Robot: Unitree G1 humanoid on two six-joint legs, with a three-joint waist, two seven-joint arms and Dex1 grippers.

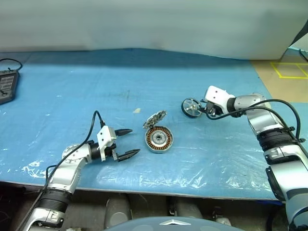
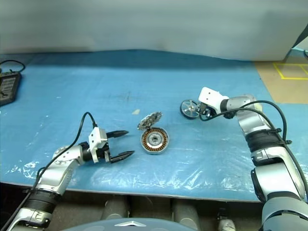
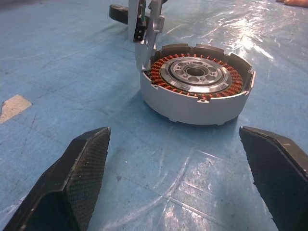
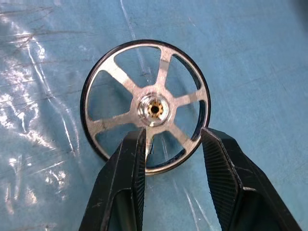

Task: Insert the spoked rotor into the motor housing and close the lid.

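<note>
The motor housing [image 1: 159, 139], a silver cup with copper windings, lies in the middle of the blue table. Its toothed lid [image 1: 155, 118] stands tipped up from the far rim, so the housing is uncovered. My left gripper [image 1: 134, 141] rests open just left of the housing, pointing at it, as the left wrist view shows [image 3: 197, 91]. The spoked rotor [image 1: 191, 107] sits further right, its silver face turned toward my right gripper [image 4: 173, 137]. That gripper's fingers [image 4: 130, 163] stand partly apart, their tips right at the rotor's [image 4: 147, 106] lower rim; no grip shows.
A black device with a cable [image 1: 7, 84] lies at the table's far left edge. A small beige scrap [image 1: 137, 110] lies left of the lid. Wrinkled clear film covers the blue table [image 1: 72, 86]. Brown floor with yellow tape [image 1: 291, 70] lies beyond its right end.
</note>
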